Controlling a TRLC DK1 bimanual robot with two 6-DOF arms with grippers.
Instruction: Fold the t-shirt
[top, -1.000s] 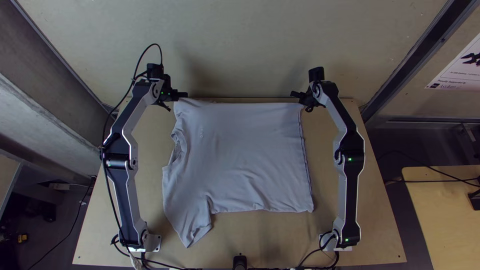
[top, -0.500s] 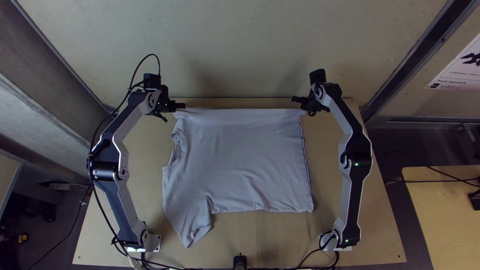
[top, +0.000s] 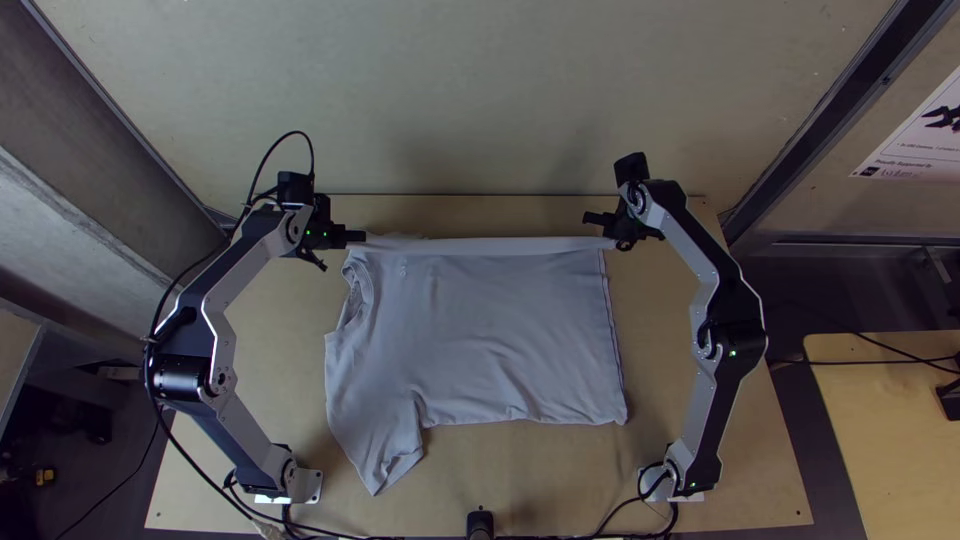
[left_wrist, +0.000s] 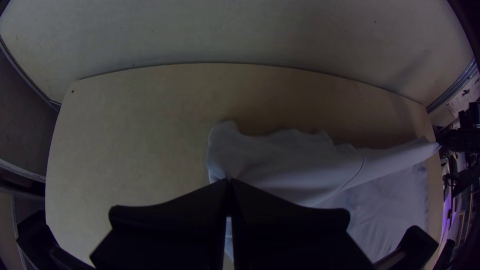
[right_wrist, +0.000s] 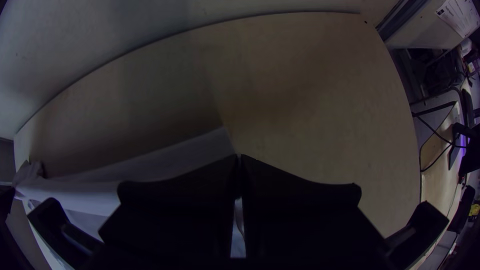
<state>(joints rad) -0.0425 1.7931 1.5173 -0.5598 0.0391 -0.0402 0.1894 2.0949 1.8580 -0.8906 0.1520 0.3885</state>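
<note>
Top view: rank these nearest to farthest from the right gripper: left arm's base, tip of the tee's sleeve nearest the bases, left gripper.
1. Left gripper: across the shirt, at its far left corner.
2. Sleeve tip: left of centre, toward the near edge.
3. Left arm's base: near left, just beyond the sleeve.

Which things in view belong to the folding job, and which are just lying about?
Job:
- t-shirt
- left gripper and right gripper, both pinching its far side
- wooden table beneath

Unrelated:
- printed sheet, right
- side table, right
</note>
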